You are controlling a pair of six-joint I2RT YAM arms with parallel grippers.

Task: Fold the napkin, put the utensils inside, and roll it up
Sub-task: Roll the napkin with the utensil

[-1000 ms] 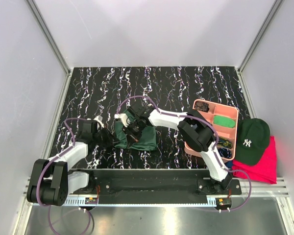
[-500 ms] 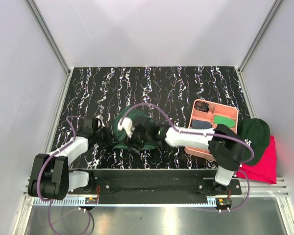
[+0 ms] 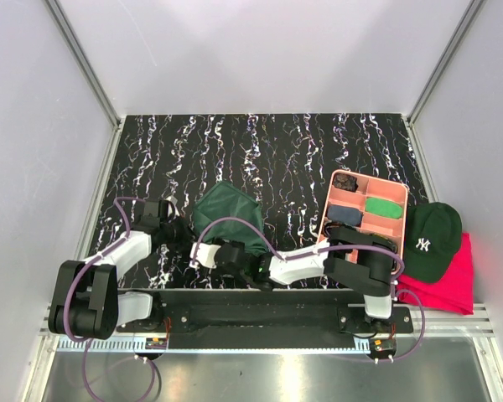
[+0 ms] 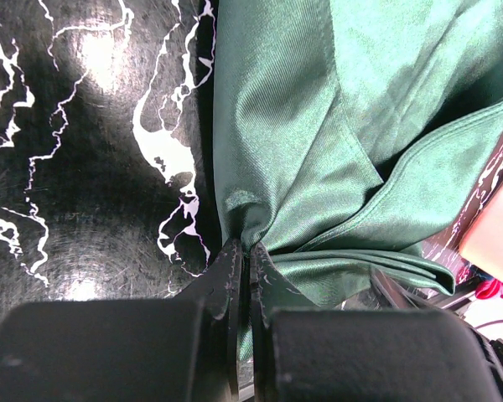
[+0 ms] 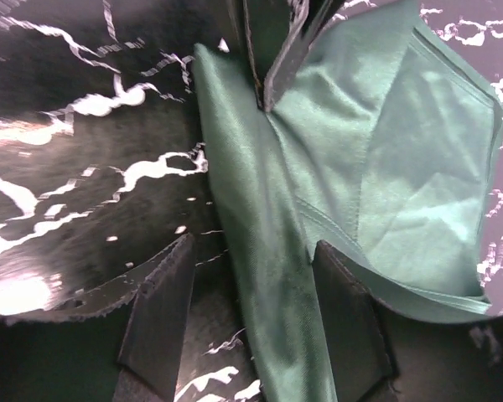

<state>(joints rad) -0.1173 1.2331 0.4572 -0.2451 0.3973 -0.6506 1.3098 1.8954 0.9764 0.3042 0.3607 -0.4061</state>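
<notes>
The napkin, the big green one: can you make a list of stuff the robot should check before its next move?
1. Left gripper has hold of the napkin: ok, it is shut on a bunched edge.
2. Right gripper is free to grab: ok, its jaws stand apart over a fold and hold nothing.
3. Napkin lies flat and neatly folded: not ok, it is creased, with loose layers.
4. Utensils are ready to pick up: cannot tell, the right arm covers the near end of the pink tray.
5. Cap and pink-red cloth are out of the way: ok, they lie to the right of the tray.
</notes>
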